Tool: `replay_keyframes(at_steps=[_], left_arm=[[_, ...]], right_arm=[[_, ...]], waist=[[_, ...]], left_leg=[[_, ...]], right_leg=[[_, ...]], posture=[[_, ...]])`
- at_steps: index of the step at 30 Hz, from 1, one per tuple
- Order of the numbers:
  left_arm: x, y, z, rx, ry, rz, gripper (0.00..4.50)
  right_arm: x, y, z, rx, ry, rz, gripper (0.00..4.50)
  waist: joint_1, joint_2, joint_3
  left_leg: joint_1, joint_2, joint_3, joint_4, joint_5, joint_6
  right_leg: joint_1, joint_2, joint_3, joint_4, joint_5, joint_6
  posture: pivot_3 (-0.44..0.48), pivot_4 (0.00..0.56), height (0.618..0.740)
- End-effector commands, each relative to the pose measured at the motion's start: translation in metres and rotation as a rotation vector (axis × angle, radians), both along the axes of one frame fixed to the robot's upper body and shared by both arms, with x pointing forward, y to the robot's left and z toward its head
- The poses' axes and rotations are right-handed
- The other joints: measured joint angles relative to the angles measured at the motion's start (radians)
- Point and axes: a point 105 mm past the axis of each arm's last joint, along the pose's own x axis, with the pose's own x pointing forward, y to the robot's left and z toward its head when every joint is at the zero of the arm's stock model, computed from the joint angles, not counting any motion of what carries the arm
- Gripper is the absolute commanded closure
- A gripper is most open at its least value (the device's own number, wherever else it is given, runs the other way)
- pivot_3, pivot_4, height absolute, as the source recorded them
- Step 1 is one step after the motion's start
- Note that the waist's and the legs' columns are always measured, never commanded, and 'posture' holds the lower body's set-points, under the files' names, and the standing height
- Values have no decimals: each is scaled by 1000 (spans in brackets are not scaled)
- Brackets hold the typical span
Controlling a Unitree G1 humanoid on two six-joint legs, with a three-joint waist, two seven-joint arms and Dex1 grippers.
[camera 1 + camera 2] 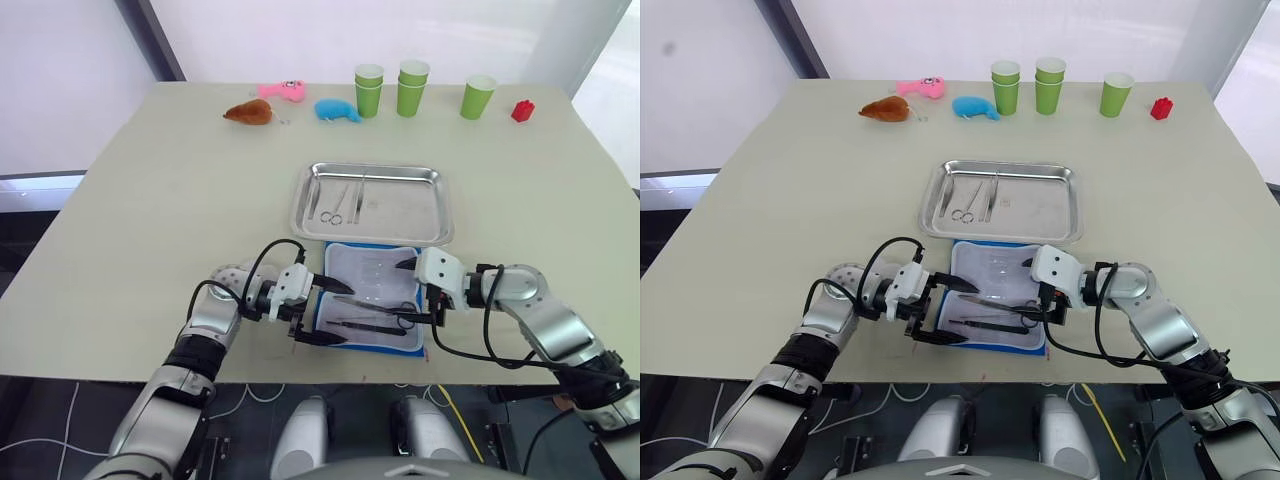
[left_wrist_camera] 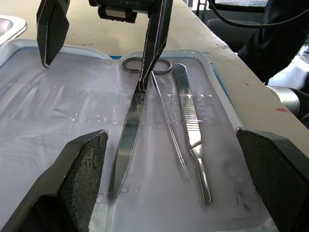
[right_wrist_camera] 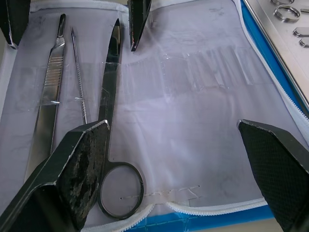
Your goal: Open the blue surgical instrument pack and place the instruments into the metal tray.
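Blue surgical instrument pack lies unfolded, lower centre; three instruments inside. Left hand and right hand both spread open over it.

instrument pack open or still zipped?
Open. The blue surgical instrument pack lies spread flat, pale lining up, with scissors and two thin tools exposed on it.

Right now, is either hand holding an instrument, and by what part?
Nothing is held. Both the left hand and right hand are open over the opened blue surgical instrument pack; the scissors lie free on its lining.
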Motion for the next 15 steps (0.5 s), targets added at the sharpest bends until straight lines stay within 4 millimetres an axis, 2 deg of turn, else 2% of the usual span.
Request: replay_keyframes(at_steps=[1,15], left_arm=[[-13,5,-28,81,121,-2,16],[-13,4,-29,83,132,7,16]], right_arm=[[-7,-4,-15,-59,54,-2,0],[-9,-3,-26,-113,72,-10,0]], waist=[[0,0,-1],[-1,-1,-6]], left_leg=[[0,0,0,0,0,0],[0,0,0,0,0,0]], right_leg=[[0,0,0,0,0,0],[0,0,0,0,0,0]], posture=[[0,150,740],[0,150,740]])
